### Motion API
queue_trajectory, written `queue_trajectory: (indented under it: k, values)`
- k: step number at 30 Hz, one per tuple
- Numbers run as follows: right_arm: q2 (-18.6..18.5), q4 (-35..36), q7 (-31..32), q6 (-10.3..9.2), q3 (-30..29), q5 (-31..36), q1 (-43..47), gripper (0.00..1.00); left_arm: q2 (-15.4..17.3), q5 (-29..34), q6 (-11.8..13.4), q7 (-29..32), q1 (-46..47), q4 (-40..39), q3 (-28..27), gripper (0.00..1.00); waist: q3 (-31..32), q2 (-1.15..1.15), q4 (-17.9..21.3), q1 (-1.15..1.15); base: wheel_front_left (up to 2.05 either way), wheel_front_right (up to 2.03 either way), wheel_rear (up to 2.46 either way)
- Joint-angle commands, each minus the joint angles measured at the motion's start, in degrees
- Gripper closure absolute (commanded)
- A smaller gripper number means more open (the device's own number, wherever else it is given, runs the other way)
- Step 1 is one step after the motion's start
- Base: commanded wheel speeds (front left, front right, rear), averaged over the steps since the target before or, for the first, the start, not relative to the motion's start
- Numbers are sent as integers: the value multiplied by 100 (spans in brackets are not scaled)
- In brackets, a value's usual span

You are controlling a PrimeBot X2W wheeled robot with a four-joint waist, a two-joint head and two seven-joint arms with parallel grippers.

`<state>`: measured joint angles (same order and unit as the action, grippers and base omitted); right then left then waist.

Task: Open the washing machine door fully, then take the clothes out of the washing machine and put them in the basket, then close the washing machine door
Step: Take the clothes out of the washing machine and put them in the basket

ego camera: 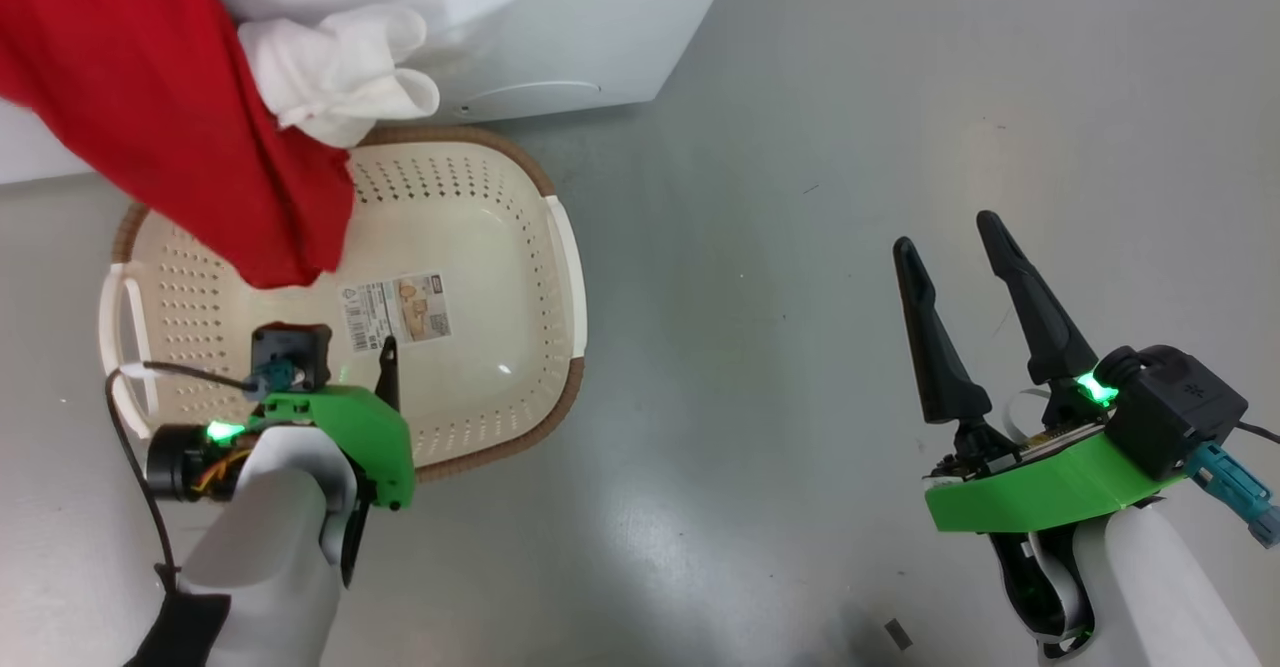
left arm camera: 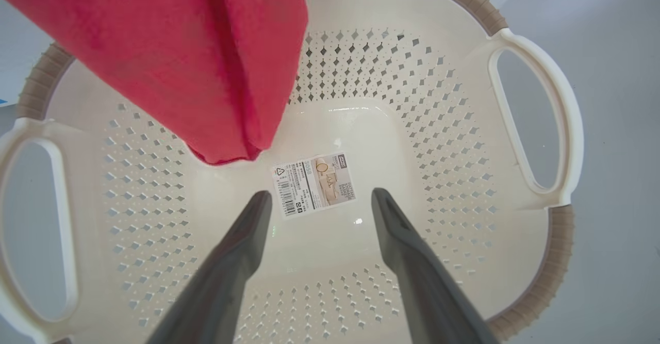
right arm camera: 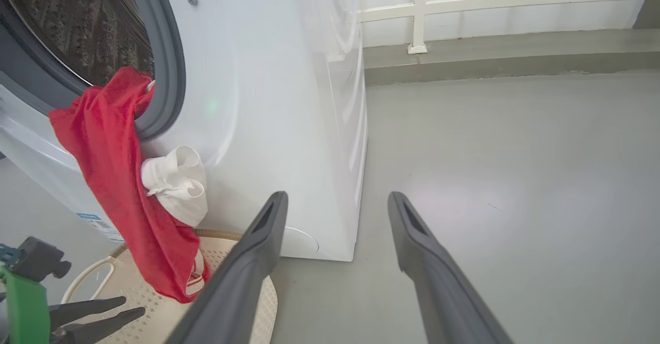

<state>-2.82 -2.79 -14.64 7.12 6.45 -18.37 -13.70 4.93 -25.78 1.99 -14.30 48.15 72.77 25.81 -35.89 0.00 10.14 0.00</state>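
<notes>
On the grey floor (ego camera: 800, 247), the basket (ego camera: 565, 247) stood just before the white washing machine (right arm camera: 268, 101). The clothes (ego camera: 150, 97) hung from the drum mouth over the grey gasket (right arm camera: 170, 76). Their red tail dangled into the basket, and a white bunch lay against the machine's front above the far rim. The left end effector (left arm camera: 319, 199) hovered over the basket, fingers spread, grasping nothing. The right end effector (ego camera: 947, 230) was likewise released, well apart over bare floor. With nothing gripping it, the garment could stay draped on the gasket rather than drop in, and a closing door would trap it. It might also slide down and spill over the rim.
</notes>
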Motion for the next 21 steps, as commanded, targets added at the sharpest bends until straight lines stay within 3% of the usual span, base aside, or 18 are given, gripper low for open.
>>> queue_trajectory:
  k: [1,15,21]
  values:
    - [-6,106,-36,36,145,-80,-35,0,203,34,19,-69,42,-18,-96,0,-23,0,1,0,0,0,0]
    - [-6,64,-36,36,131,-144,-83,0,287,4,152,-70,194,-359,-252,0,-30,0,-114,0,0,0,0]
    - [-6,78,-36,36,101,-99,-74,0,382,18,209,-70,49,-944,-465,0,14,0,-187,0,0,0,0]
